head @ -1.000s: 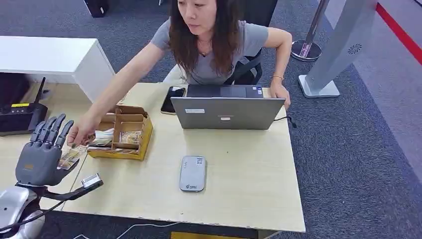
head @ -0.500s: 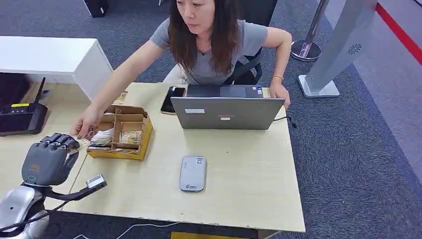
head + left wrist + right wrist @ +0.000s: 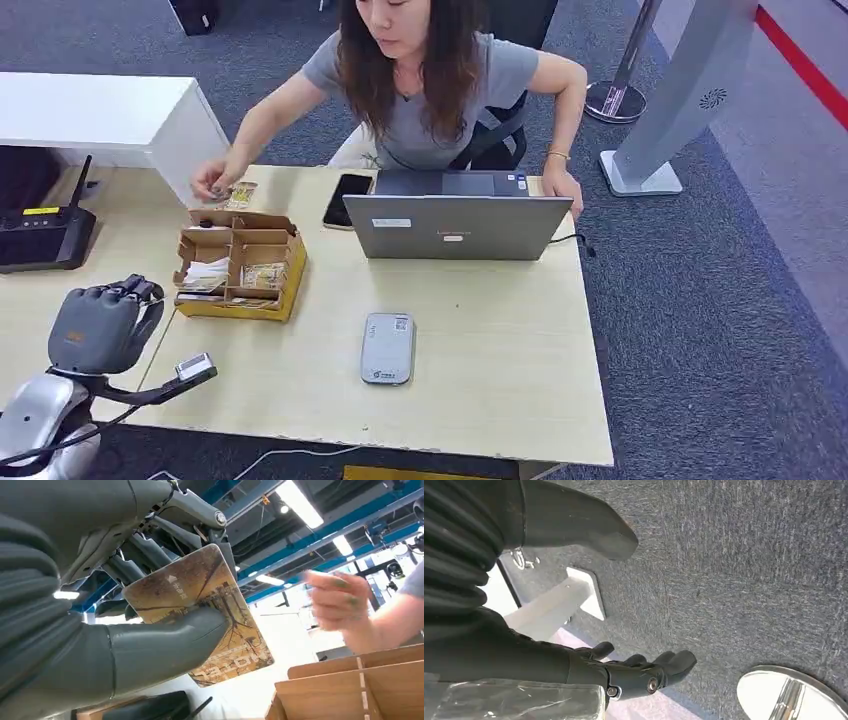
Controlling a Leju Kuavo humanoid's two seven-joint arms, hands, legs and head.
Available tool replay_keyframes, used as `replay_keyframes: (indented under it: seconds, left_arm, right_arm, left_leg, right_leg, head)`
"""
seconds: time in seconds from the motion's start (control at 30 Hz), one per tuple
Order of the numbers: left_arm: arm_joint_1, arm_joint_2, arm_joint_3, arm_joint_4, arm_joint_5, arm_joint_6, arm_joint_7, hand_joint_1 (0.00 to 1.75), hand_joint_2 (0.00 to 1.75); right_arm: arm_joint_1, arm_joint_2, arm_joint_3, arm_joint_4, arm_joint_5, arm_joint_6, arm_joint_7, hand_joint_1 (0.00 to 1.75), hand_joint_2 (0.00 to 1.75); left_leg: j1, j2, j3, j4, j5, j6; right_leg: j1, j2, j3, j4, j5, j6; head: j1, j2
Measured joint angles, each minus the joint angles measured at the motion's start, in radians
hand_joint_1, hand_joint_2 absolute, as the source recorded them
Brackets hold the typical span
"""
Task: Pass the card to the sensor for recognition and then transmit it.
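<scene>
Person's hand (image 3: 210,184) withdrew behind the box (image 3: 241,264); left hand (image 3: 98,326) pinches the card (image 3: 200,612), probably stiff, slippery; right hand (image 3: 644,672) loosely spread.

The left hand (image 3: 100,325) is matte grey with darker fingers (image 3: 128,291) and a small orange mark on its back; its wrist is rounded silver (image 3: 35,405), trailing a thin black cable; the right hand (image 3: 574,605) has a ribbed grey cover.

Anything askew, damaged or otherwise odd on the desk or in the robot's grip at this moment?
Nothing stands out. The left hand holds the card between thumb and fingers, undamaged. The grey card reader lies flat on the table, and the cardboard organizer sits upright with cards in its compartments.
</scene>
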Motion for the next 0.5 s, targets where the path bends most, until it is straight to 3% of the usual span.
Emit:
replay_keyframes:
  seconds: [0.5]
  left_arm:
    - [0.0,0.016,-0.005,0.004,-0.008,0.006,0.011,1.75,1.75]
  right_arm:
    - [0.0,0.0,0.003,0.0,0.0,0.016,0.007,0.0,1.75]
  left_leg:
    - [0.0,0.0,0.0,0.0,0.0,0.0]
  right_leg:
    - [0.0,0.0,0.0,0.0,0.0,0.0]
  head:
    - [0.0,0.0]
